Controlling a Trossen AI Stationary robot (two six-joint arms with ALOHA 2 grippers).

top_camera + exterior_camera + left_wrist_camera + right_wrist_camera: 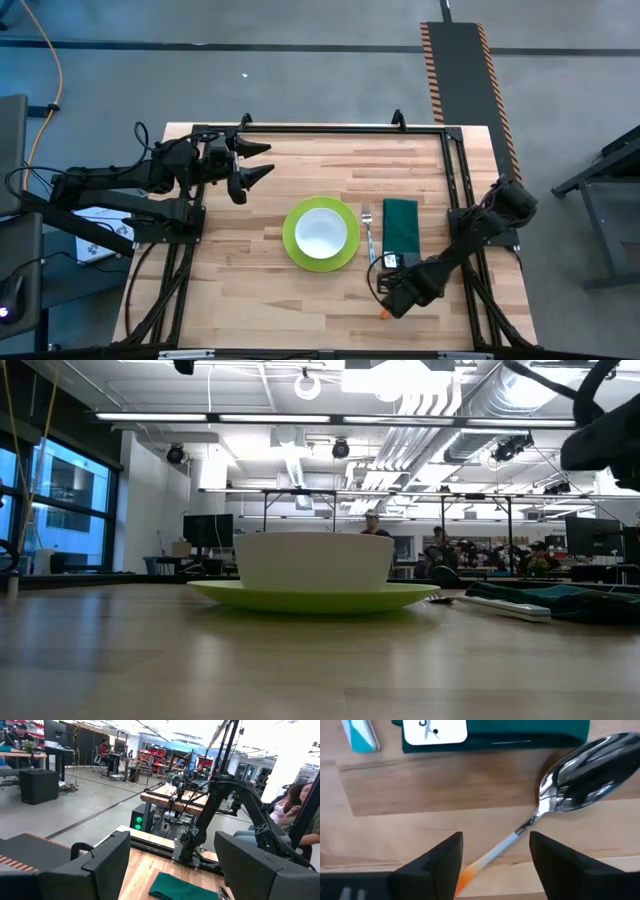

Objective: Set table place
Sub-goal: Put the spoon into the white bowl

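A white bowl (321, 232) sits in a lime-green plate (292, 245) at the table's middle. To its right lie a silver fork (368, 232) and a dark green folded napkin (401, 225). The spoon (590, 770) lies flat on the wood beside the napkin's near end (520, 735). My right gripper (495, 865) points down over the spoon's handle, open, one finger on each side of it. In the high view this gripper (392, 300) hides the spoon except its orange tip (383, 314). My left gripper (262, 162) waits open and raised at the far left. My right gripper stands astride the spoon's handle (500, 850) from above, the fingers across it. The orange end (465, 880) lies right at the inner side of one finger (447, 860); I cannot tell whether they touch. The spoon rests on the table.
A white tag (435, 730) lies on the napkin's near end, and a white and teal thing (360, 735) lies beside it. The black frame rails (455, 190) run along the table's sides. Bare wood (250, 300) lies near and left of the plate.
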